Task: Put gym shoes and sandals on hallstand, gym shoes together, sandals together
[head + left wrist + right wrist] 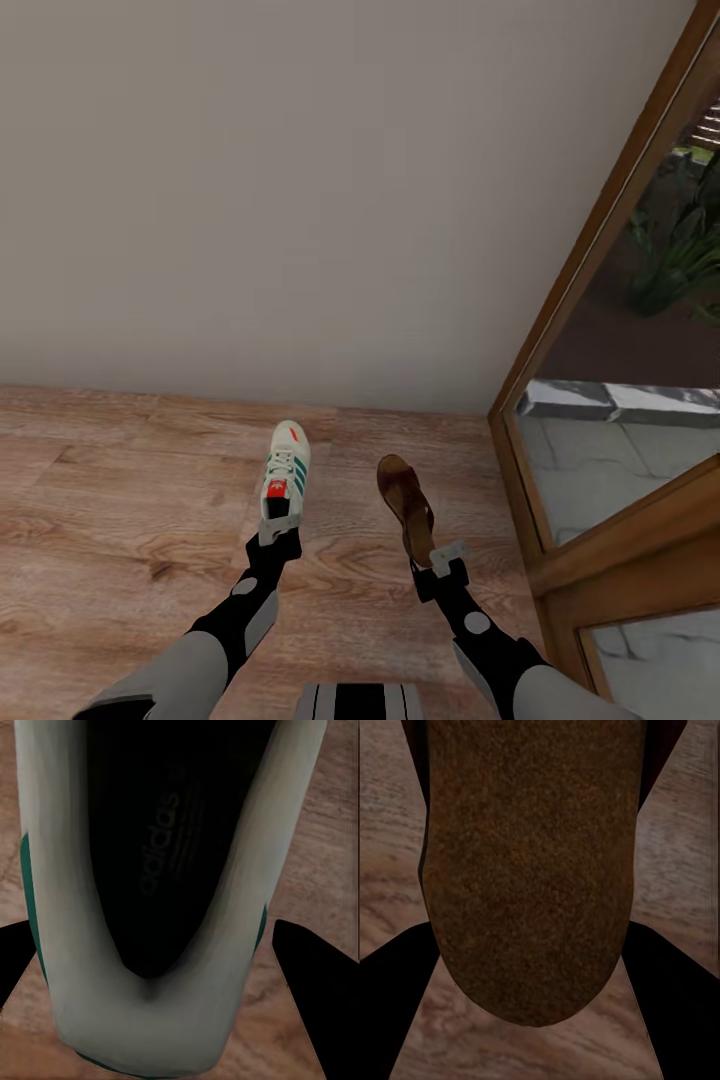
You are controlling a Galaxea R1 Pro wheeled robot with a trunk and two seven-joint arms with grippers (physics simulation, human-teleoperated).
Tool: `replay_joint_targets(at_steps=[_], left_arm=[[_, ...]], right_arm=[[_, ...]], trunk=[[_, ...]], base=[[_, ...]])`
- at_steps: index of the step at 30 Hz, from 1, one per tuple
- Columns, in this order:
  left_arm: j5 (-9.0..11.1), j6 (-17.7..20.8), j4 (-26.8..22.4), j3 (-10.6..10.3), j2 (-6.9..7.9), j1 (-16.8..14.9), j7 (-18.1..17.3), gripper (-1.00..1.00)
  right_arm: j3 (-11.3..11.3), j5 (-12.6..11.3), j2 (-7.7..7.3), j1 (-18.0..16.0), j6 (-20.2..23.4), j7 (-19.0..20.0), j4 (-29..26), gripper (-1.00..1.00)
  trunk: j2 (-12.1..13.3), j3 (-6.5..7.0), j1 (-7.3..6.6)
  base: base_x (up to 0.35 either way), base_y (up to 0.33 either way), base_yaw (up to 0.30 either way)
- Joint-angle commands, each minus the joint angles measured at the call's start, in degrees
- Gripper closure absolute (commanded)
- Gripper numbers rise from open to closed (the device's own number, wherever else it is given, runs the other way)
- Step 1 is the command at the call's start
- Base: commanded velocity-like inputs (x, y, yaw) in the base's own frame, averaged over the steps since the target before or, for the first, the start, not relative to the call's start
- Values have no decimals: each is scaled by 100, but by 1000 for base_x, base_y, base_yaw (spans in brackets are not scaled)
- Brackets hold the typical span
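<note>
The left claw [279,528] pinches a gym shoe [286,468] by its heel at 12 o'clock from the arm, and the right claw [447,560] pinches a brown sandal [405,500] by its end, both over the corridor floor [120,520]. Either could swing or slip from such an end grip. The hallstand and other pair are unseen.

You see the corridor floor [120,500], light brown wood planks running to the plain wall. Above it, a gym shoe [285,470] and a sandal [404,502] sit side by side, apart; floor contact is unclear.
</note>
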Motion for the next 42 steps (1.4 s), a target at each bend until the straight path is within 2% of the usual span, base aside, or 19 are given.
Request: replay_joint_targets(at_steps=[1,10,13,17,19,22,30,42], left_arm=[[9,-19,9,19,-3,-3,3,100],[-5,-16,74,24,2,-3,3,100],[-24,121,277,19,21,-4,7,100],[-34,360,544,10,136,-3,21,100],[-38,459,699,6,386,-3,23,100],[-38,484,746,5,497,-3,23,100],[-39,490,766,5,546,-3,28,100],[-39,491,770,1,551,-3,29,100]], right_arm=[[15,42,1,-3,-14,-38,8,100],[5,42,-12,-3,-16,-43,84,100],[0,42,-39,-3,-16,-49,117,100],[-2,39,-47,-3,-16,-156,128,100],[1,35,-51,-3,-16,-640,136,100],[4,34,-51,-3,-16,-832,140,100],[6,34,-52,-3,-16,-916,148,100],[14,35,-52,-3,-8,-925,249,100]], trunk=[[0,19,-3],[12,218,-27],[16,285,-34],[22,373,-45],[24,418,-50],[26,440,-52],[26,440,-52],[42,706,-83]], base=[[0,0,0],[0,0,0],[0,0,0],[0,0,0],[0,0,0],[0,0,0],[0,0,0],[0,0,0]])
